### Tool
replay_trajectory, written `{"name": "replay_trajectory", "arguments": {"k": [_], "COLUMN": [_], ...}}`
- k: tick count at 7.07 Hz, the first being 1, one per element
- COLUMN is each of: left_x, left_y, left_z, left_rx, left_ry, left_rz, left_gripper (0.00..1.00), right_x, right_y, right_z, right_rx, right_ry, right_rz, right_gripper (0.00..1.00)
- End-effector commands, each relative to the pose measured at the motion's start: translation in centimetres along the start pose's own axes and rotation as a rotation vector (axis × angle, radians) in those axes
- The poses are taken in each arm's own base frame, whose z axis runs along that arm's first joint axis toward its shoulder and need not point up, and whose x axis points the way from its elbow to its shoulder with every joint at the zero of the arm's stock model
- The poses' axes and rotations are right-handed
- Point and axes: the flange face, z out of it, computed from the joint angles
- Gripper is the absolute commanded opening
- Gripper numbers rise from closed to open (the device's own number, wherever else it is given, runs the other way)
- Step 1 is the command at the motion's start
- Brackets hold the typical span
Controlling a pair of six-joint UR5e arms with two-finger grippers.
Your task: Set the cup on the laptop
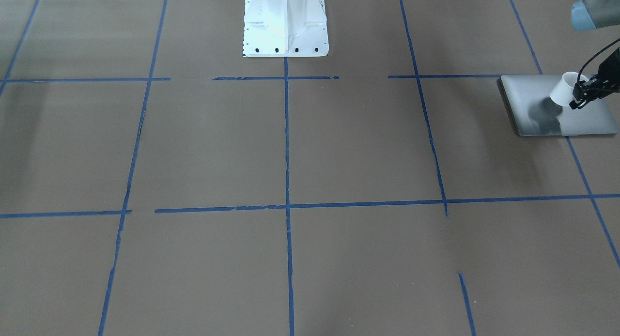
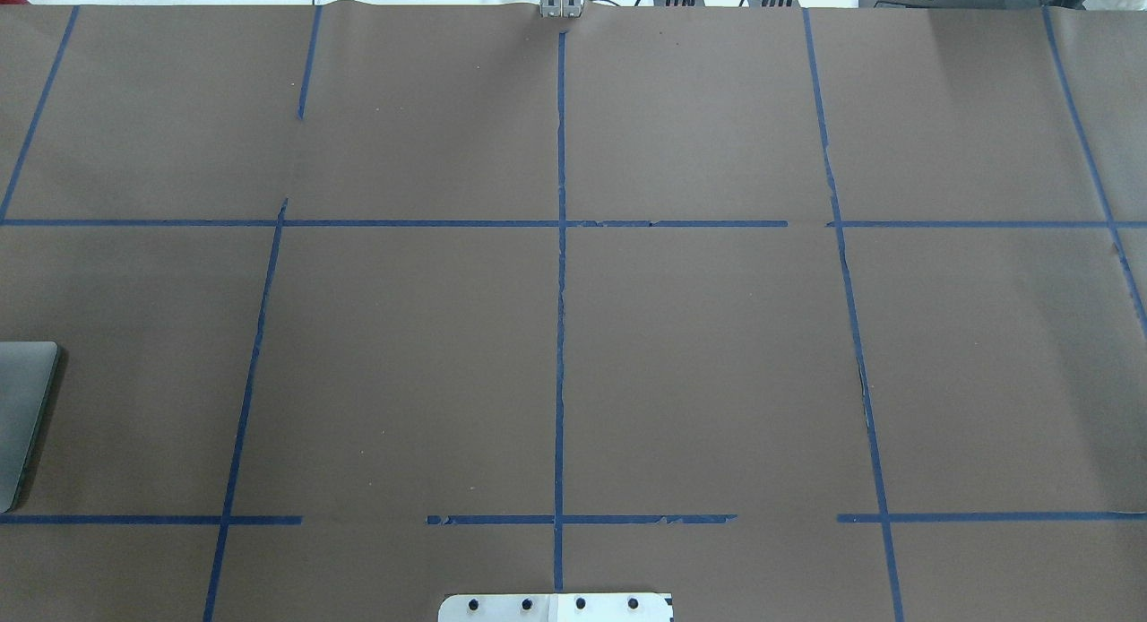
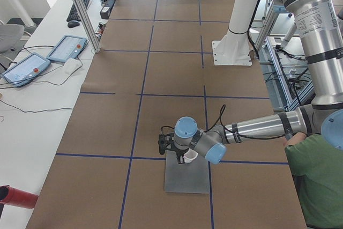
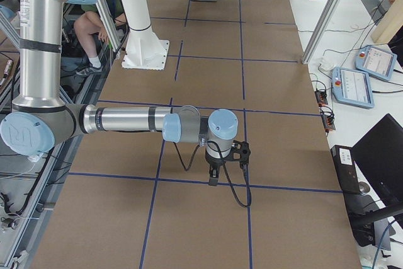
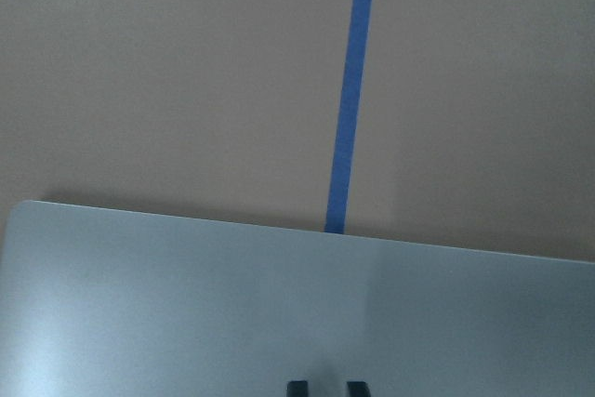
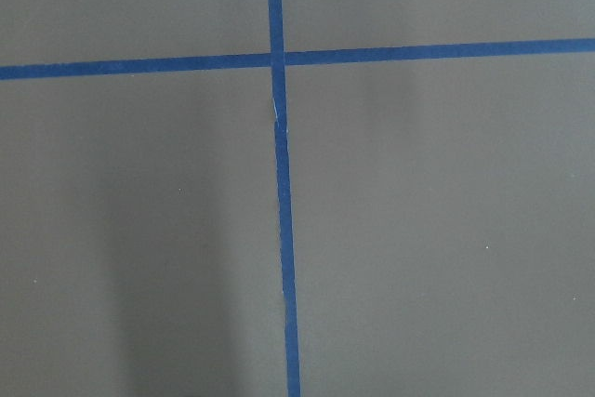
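Observation:
The silver-grey laptop point(image 1: 537, 101) lies shut on the table at the robot's left end; its edge also shows in the overhead view point(image 2: 22, 416). The white cup point(image 1: 564, 90) hangs tilted just above the lid, its shadow on the lid below. My left gripper point(image 1: 577, 97) is shut on the cup's rim side. The left wrist view shows the lid point(image 5: 186, 304) and two close fingertips point(image 5: 298, 386), but not the cup. My right gripper point(image 4: 213, 183) points down over bare table far from the laptop; it is wide open.
The white robot pedestal point(image 1: 286, 26) stands at the table's middle back. Blue tape lines point(image 1: 286, 147) grid the brown table. A person in green point(image 3: 316, 181) sits beside the left end. Teach pendants point(image 3: 64, 49) lie on the side desk.

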Motion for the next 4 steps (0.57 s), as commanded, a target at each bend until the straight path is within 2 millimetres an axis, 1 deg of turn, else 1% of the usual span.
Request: {"name": "replay_trajectory", "arguments": {"k": [1,2,3,4], "left_x": [0.07,-0.13,-0.29,0.18], "left_y": [0.3,0.36,0.41,0.36], "left_z": [0.65,0.78,0.88,0.56], "left_rx": [-0.017,-0.02,-0.021,-0.001], "left_ry": [-0.004,-0.006,-0.007,0.016], "left_rz": [0.012,0.014,0.017,0.04], "left_gripper": [0.02,0.46,0.98,1.0], "right_x": [0.0,0.0,0.0,0.0], "right_y": [0.0,0.0,0.0,0.0], "right_z": [0.0,0.0,0.0,0.0], "right_rx": [0.0,0.0,0.0,0.0], "right_ry": [0.0,0.0,0.0,0.0], "right_rz": [0.0,0.0,0.0,0.0], "right_gripper": [1.0,1.0,1.0,1.0]}}
